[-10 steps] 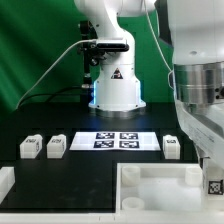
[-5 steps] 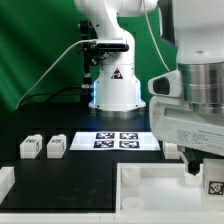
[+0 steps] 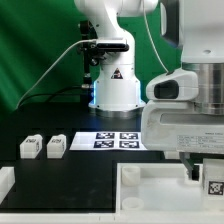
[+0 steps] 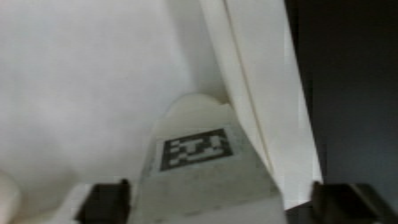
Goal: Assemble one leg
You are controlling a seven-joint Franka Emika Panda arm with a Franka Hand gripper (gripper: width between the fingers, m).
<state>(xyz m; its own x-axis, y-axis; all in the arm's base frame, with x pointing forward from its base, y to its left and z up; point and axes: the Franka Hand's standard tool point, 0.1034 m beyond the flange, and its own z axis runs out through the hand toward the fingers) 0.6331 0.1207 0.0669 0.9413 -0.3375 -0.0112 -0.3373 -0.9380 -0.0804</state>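
My gripper (image 3: 198,168) hangs low at the exterior view's right, over the corner of the white tabletop (image 3: 150,186). In the wrist view a white leg (image 4: 210,165) with a marker tag lies between my two dark fingertips (image 4: 111,200), with a gap on each side. The gripper (image 4: 224,202) is open. A tagged leg (image 3: 213,185) shows just below the gripper in the exterior view. Two more legs (image 3: 30,148) (image 3: 57,146) stand side by side at the left on the black table.
The marker board (image 3: 112,140) lies in the middle, in front of the arm's white base (image 3: 115,90). The tabletop's raised rim (image 4: 249,90) runs beside the leg, with black table beyond it. A white part (image 3: 5,182) sits at the lower left.
The gripper and wrist have turned in place. They now cover the leg that stood to the right of the marker board.
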